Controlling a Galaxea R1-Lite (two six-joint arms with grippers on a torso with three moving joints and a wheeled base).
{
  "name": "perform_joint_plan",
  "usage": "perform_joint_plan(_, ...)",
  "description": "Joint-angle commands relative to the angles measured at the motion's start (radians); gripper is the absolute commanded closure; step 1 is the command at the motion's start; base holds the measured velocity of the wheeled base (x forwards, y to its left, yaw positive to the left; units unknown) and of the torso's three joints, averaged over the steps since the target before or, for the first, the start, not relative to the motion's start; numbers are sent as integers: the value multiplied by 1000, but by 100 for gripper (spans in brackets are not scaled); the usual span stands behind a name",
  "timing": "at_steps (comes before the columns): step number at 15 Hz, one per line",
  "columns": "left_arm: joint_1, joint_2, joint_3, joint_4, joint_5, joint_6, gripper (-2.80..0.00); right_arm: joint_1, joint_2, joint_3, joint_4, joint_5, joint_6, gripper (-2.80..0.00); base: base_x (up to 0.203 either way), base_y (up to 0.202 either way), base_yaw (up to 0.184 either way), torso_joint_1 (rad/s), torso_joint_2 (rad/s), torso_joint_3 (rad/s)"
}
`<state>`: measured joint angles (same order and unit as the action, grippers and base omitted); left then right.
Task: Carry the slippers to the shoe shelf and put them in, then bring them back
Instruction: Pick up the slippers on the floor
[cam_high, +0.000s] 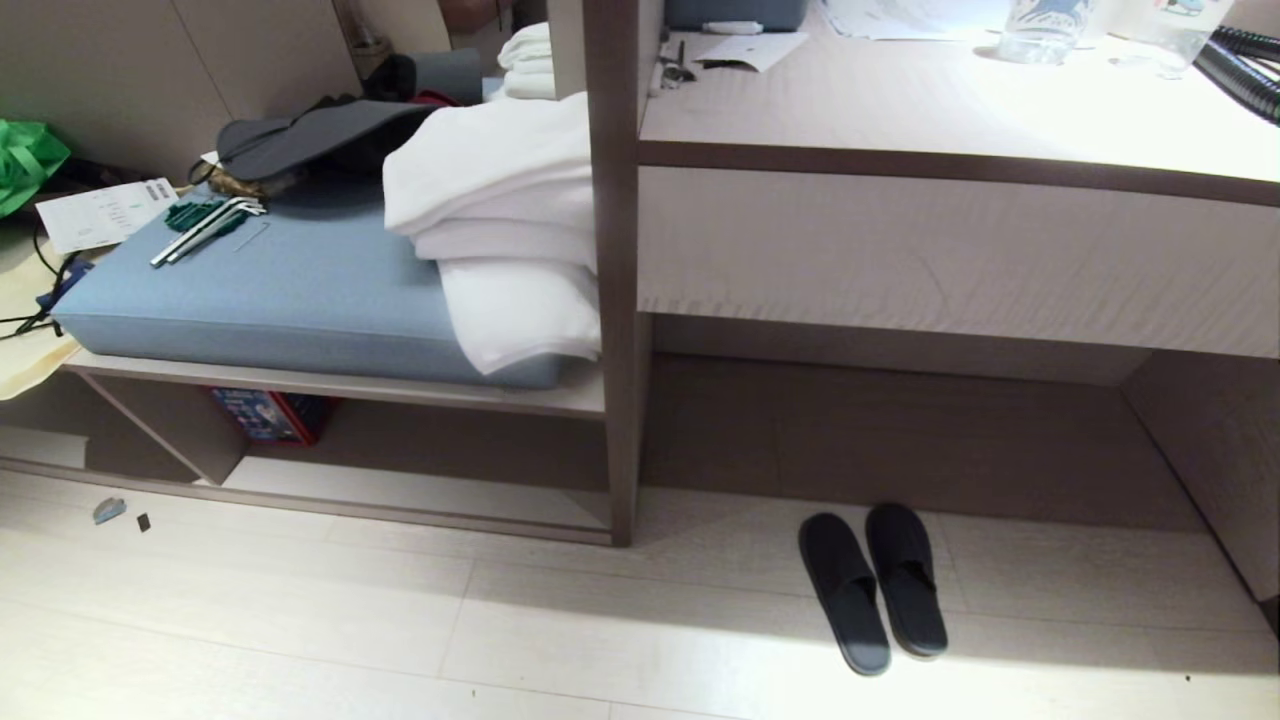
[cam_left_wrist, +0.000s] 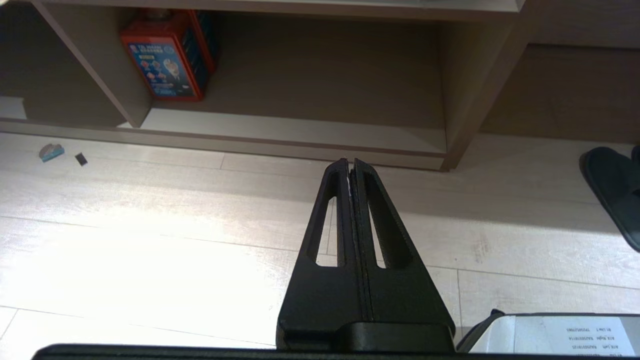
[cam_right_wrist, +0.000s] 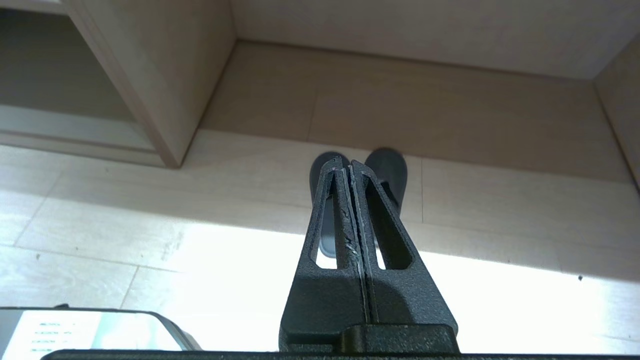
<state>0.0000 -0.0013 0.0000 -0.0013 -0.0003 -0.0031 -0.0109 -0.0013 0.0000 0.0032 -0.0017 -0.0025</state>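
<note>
A: Where do the slippers lie?

B: Side by side on the pale floor, touching along their inner edges, toes toward the recess under the counter. They sit just right of the upright panel, half in shadow and half in light.

A: And the shelf?

B: Left of that panel, low and open, its pale base board bare. A red box stands at the back of it, beside a divider. Above it is a blue cushion bearing white towels.

A: The grippers?

B: Neither shows in the head view. The left gripper hangs over the floor facing the shelf, fingers pressed together, nothing between them. The right gripper points at the slippers, also closed and empty, clear of them.
</note>
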Motion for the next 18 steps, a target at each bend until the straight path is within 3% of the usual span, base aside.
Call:
perform_joint_plan(1,0,0,0,0,0,-2,0,0,1,0,0,0,-1,0,0,0,0,-5,-4,-195)
perform_joint_plan(18,0,0,0,0,0,-3,0,0,1,0,0,0,-2,0,0,0,0,3,2,-197)
